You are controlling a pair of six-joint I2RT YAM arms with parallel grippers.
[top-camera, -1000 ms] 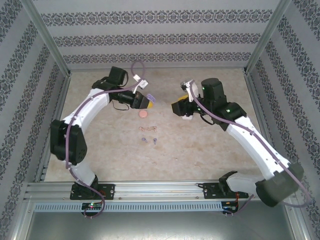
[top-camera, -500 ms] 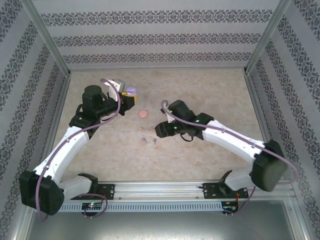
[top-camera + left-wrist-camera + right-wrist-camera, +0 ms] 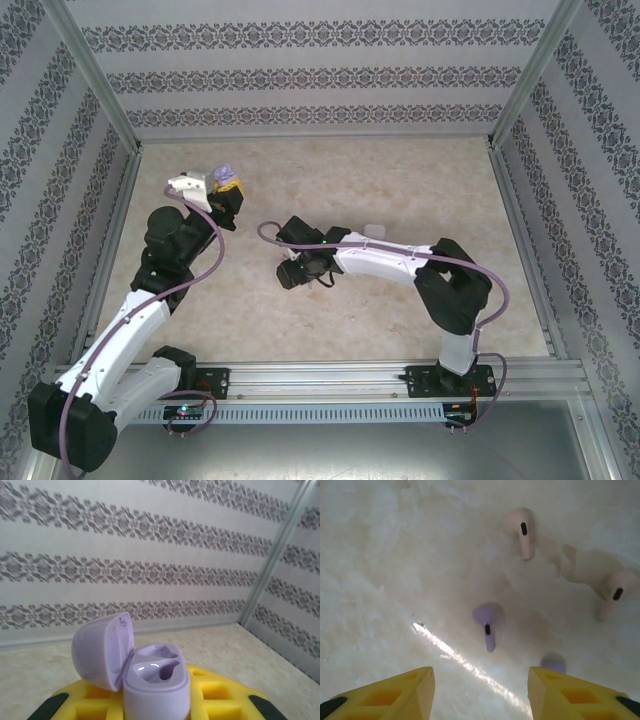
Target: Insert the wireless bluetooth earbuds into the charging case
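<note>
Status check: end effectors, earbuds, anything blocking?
Left end effector shut on open purple case, both wells empty. Right end effector open, above a purple earbud on the table. Second purple earbud partly behind one finger; two pink earbuds beyond.

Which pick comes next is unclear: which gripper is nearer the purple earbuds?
Right. The right gripper hovers over the purple earbuds; the left gripper holds the case off to their left.

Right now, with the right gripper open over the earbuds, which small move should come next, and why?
Probably lower the right gripper onto the purple earbud: it lies loose, centred ahead of the open jaws, and the left gripper holds the purple case open, its wells apparently empty.
</note>
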